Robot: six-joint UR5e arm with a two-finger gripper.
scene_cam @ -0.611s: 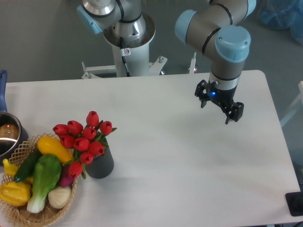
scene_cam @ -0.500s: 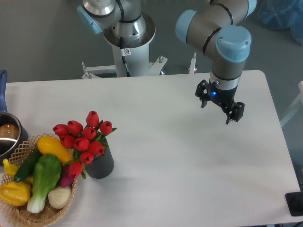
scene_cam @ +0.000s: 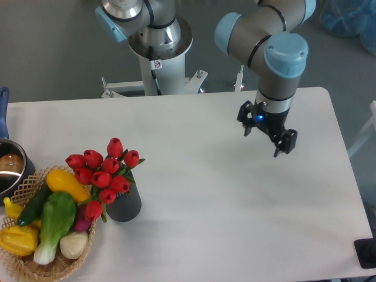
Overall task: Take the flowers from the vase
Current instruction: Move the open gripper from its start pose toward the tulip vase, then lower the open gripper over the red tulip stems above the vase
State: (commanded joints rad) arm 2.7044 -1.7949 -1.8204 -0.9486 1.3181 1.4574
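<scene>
- The flowers point(scene_cam: 104, 174), a bunch of red tulip buds with green leaves, stand in the vase point(scene_cam: 124, 205) at the lower left of the white table point(scene_cam: 217, 223); the bunch spreads wider than the vase mouth and leans toward 10 o'clock.
- The vase is dark grey, ribbed, upright, and its left side is just beside the wicker basket point(scene_cam: 56, 265).
- In the basket, at 8 o'clock from the vase, lie a yellow squash point(scene_cam: 67, 184), a green vegetable with a white stalk point(scene_cam: 54, 222), a dark cucumber point(scene_cam: 34, 205), a small dark-red vegetable point(scene_cam: 81, 221) and a pale bulb point(scene_cam: 73, 245); the lowest tulip bud overlaps the basket's edge.
- A metal pot point(scene_cam: 10, 169) with a blue handle sits at 9 o'clock, at the table's left edge.
- The gripper point(scene_cam: 263, 134) hangs over the table at about 2 o'clock from the flowers, well apart from them, fingers spread and holding nothing.
- Bare table lies between the gripper and the bunch.
</scene>
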